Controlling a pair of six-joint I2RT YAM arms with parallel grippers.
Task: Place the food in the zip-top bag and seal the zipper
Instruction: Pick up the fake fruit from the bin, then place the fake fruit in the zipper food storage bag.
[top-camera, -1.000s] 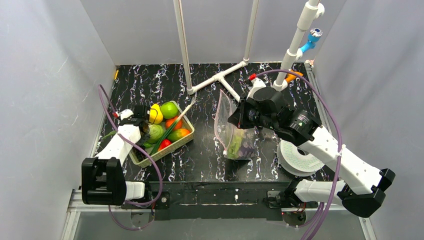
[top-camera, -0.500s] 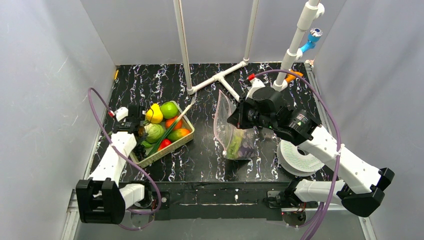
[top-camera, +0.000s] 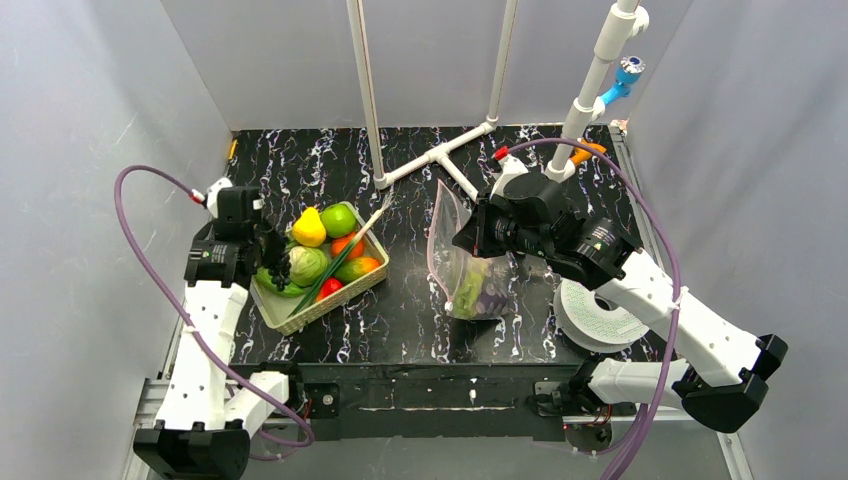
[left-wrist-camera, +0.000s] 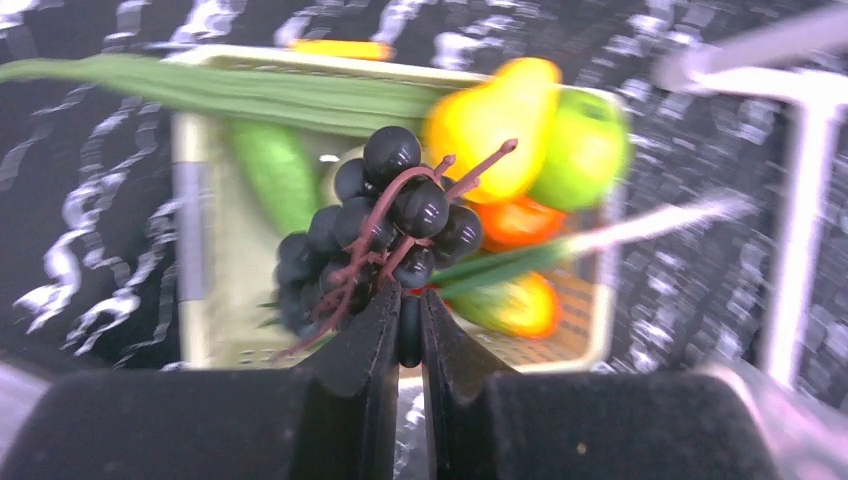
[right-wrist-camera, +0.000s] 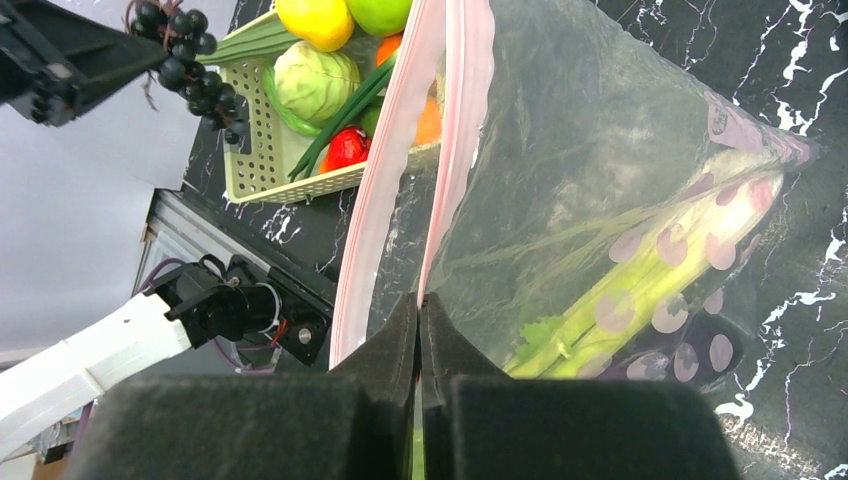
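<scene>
My left gripper (left-wrist-camera: 408, 300) is shut on a bunch of dark purple grapes (left-wrist-camera: 400, 215), held above the left end of the woven basket (top-camera: 300, 318). In the top view the grapes (top-camera: 281, 266) hang at the left gripper (top-camera: 272, 260). The basket still holds a yellow pear (top-camera: 308, 228), a green apple (top-camera: 338, 219), a cabbage, a leek and orange and red pieces. My right gripper (right-wrist-camera: 420, 300) is shut on the pink zipper (right-wrist-camera: 455, 120), holding the clear zip-top bag (top-camera: 452, 235) upright with its mouth open toward the basket. Green stalks (right-wrist-camera: 640, 280) lie inside the bag.
A white pipe frame (top-camera: 440, 155) stands behind the bag. A white round spool (top-camera: 600, 315) lies at the right under my right arm. An orange piece (top-camera: 588, 152) lies at the back right. Grey walls close in the black marbled table (top-camera: 400, 310).
My left gripper closed on the grapes and rose out of the basket, drawing toward the back of the table. The right gripper and bag stayed still.
</scene>
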